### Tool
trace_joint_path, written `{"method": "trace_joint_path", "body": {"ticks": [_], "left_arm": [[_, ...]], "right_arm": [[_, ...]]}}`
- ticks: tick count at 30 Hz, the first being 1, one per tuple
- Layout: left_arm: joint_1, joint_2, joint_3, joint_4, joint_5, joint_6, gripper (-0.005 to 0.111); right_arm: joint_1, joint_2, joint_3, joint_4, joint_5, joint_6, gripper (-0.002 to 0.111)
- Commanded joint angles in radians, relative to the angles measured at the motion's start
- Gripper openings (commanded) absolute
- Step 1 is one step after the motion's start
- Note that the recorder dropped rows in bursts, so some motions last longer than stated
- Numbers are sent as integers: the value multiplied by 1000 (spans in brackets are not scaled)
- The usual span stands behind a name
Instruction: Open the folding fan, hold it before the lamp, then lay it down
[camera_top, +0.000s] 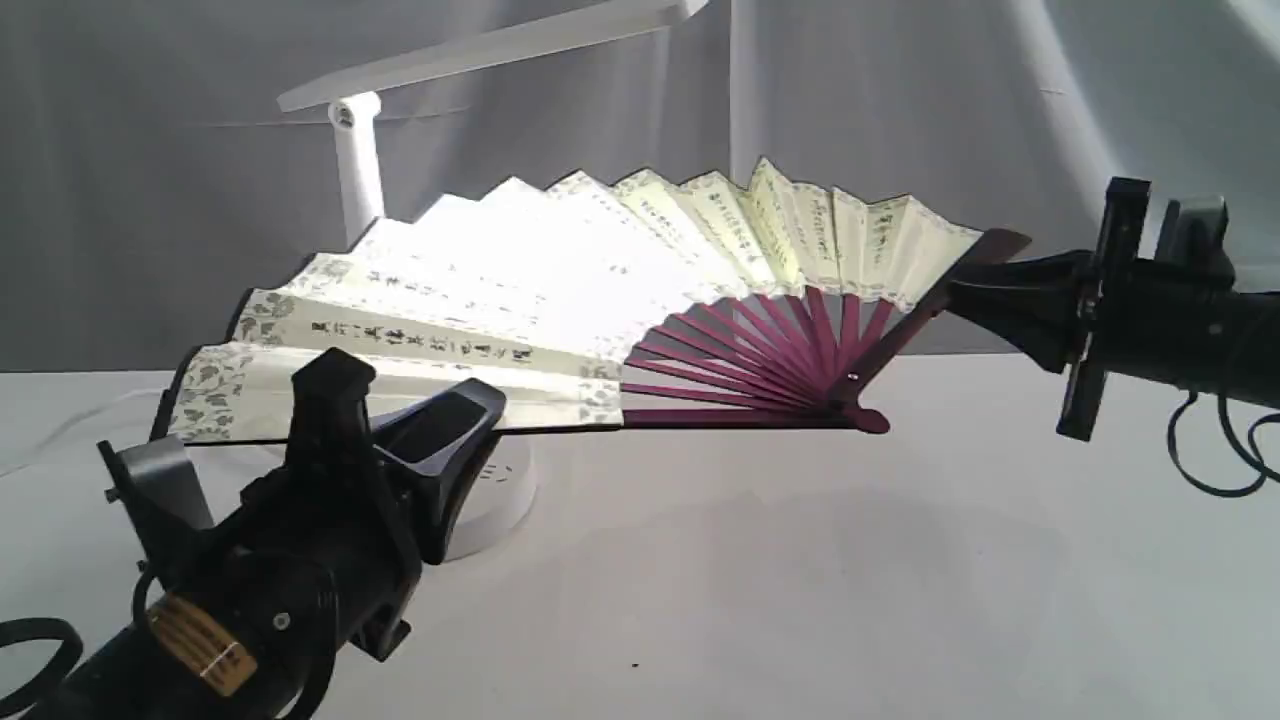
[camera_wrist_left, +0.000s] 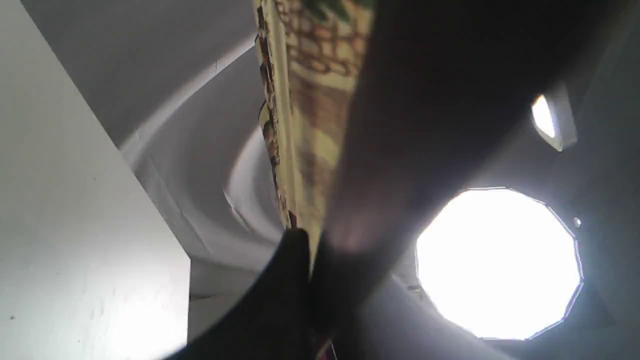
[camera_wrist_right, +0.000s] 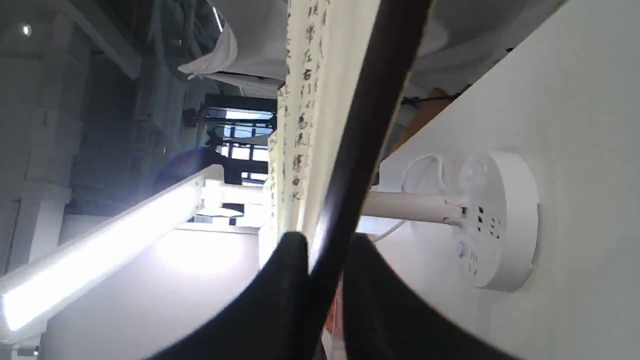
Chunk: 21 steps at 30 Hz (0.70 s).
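Grippers both grip: left gripper is clamped on the left end of the folding fan, right gripper on its right end. Spread wide, the fan hangs just before the lit lamp, above the table. The holding step seems in hand; laying down calls for lowering both ends evenly.
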Motion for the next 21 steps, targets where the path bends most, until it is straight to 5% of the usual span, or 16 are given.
{"method": "trace_joint_path", "body": {"ticks": [1, 21], "left_arm": [[-6, -27, -7, -15, -104, -25, 0], [-6, -72, -9, -47, -104, 21, 0]], "right_arm": [[-14, -7, -71, 16, -83, 4, 0], [-14, -27, -121, 16, -83, 50, 0]]}}
